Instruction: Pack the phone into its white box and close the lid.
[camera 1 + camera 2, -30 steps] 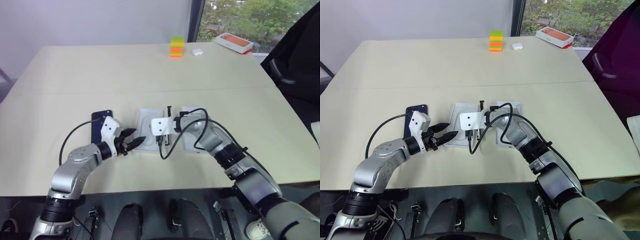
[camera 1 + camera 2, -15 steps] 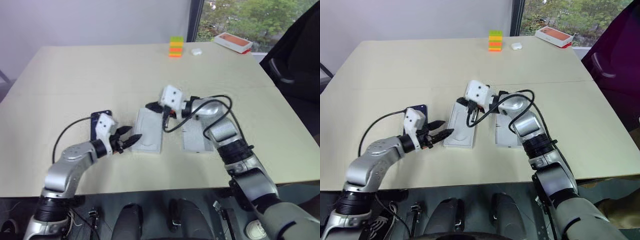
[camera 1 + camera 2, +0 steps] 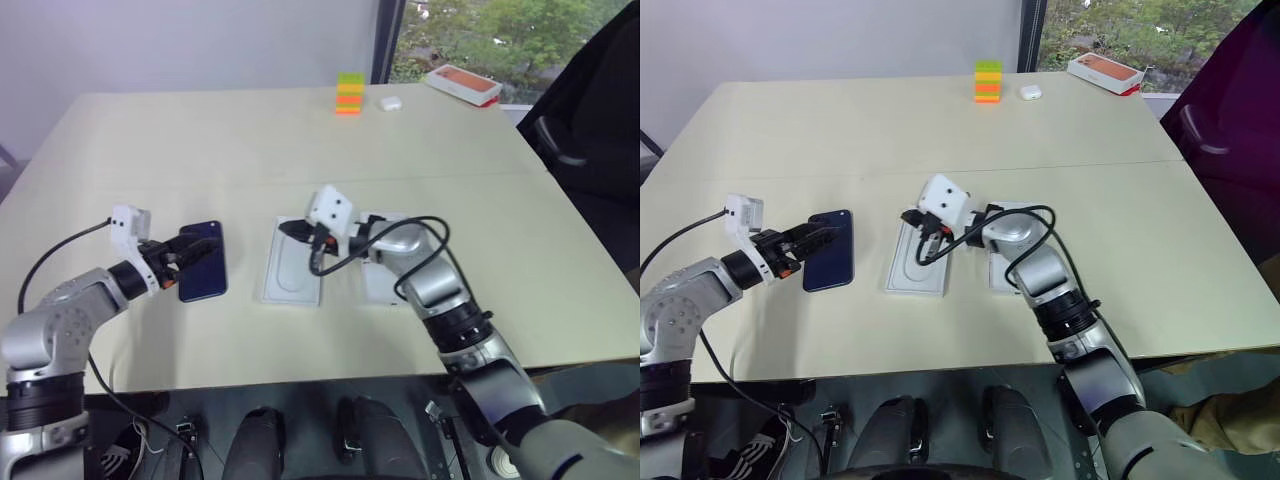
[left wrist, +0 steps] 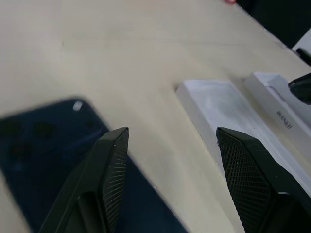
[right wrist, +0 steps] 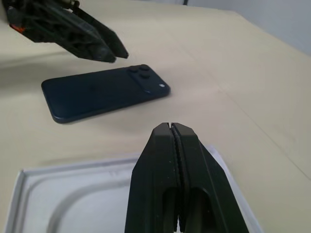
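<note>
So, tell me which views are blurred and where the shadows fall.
Left wrist view: the phone is smeared and soft, and the open left gripper is sharp. Right wrist view: crisp, the shut right gripper in focus, a soft shadow on the table under the left gripper. Right eye view: even daylight, no glare.

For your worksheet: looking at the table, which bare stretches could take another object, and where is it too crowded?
Free: the wide tabletop between the phone row and the blocks; also the right side beyond the box.
Crowded: the near middle, where phone, insert, box and both claws sit close.
</note>
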Motion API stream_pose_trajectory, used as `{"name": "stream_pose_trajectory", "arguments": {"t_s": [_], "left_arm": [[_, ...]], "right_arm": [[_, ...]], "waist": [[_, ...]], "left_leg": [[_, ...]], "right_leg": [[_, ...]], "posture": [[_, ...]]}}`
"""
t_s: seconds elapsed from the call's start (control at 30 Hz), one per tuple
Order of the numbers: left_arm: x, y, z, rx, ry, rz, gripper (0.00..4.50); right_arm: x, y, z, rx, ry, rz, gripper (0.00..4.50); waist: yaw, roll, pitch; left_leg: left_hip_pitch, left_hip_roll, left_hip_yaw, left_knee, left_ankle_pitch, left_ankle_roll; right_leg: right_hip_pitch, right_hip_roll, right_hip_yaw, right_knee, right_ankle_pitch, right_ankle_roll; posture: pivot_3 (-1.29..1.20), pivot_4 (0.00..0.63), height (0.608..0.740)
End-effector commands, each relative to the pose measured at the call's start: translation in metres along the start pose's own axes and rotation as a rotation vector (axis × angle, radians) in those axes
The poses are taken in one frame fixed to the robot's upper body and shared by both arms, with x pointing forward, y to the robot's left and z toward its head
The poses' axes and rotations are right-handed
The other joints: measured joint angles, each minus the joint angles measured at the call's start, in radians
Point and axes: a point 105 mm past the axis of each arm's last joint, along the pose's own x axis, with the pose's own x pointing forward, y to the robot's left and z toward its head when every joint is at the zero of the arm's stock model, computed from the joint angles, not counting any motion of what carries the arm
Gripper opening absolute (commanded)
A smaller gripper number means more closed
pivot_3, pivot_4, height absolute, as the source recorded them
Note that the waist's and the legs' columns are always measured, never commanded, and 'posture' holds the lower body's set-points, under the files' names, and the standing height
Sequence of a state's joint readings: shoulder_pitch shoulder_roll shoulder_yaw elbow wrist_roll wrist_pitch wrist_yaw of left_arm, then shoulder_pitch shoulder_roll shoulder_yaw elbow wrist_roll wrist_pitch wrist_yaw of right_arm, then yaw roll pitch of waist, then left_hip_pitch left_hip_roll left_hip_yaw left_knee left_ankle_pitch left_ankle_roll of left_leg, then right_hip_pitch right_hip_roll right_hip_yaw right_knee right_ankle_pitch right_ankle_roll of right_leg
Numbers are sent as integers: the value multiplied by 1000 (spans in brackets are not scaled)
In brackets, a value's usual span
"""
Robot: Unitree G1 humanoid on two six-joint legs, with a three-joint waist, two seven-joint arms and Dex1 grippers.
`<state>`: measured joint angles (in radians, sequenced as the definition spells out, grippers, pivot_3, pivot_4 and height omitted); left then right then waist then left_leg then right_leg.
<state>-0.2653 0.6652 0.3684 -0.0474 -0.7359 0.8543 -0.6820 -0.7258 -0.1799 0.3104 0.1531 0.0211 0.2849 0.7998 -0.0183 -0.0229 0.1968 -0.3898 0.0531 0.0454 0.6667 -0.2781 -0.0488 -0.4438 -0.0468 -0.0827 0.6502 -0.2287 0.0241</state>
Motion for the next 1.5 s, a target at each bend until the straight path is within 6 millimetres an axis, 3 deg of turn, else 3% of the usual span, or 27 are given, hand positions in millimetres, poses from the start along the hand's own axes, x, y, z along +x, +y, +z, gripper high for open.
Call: {"name": "stream_pose_trajectory", "arguments": {"t_s": [0.03, 0.13, 0.23, 0.5, 0.83, 1.17, 1.5], "left_arm": [[-9, 3, 12, -14, -26, -4, 3031], [-23, 22, 9, -142, 44, 39, 3031], [-30, 32, 11, -213, 41, 66, 3031], [-42, 53, 0, -244, 88, 162, 3031], [-23, 54, -19, -369, 142, 143, 3031], [-4, 30, -45, -542, 283, 16, 3031], [0, 19, -53, -572, 330, -42, 3031]], "right_arm": [[8, -4, 21, -40, -50, -30, 57], [33, 4, 28, -105, -25, -52, 57], [53, 19, 25, -32, 22, 28, 57], [76, 22, 19, -107, 133, 13, 57], [78, 24, -3, -75, 204, 4, 57], [79, 38, -21, -113, 274, 38, 57], [78, 46, -36, -209, 346, 68, 57]], "waist": [[4, 0, 0], [-1, -1, 0], [2, -1, 0], [0, -1, -1], [1, -2, -1], [4, -3, -1], [6, -3, -2]], "left_leg": [[0, 0, 0, 0, 0, 0], [-1, -1, 1, 1, 0, 0], [0, 0, 0, 0, 0, 0], [-1, 0, 0, -1, 0, 0], [-1, -1, 0, 0, 0, 0], [0, -2, 0, 0, 0, 0], [0, -3, 0, 0, 0, 0]], "right_leg": [[0, 0, 0, 0, 0, 0], [0, -2, 0, 0, 0, 0], [0, 0, 0, 0, 0, 0], [0, -2, 0, 0, 0, 0], [0, -2, 0, 0, 0, 0], [0, -3, 1, 0, 0, 0], [1, -5, 0, 0, 0, 0]], "posture": [[0, 150, 740], [0, 150, 740], [0, 150, 740], [0, 150, 740], [0, 150, 740], [0, 150, 740], [0, 150, 740]]}}
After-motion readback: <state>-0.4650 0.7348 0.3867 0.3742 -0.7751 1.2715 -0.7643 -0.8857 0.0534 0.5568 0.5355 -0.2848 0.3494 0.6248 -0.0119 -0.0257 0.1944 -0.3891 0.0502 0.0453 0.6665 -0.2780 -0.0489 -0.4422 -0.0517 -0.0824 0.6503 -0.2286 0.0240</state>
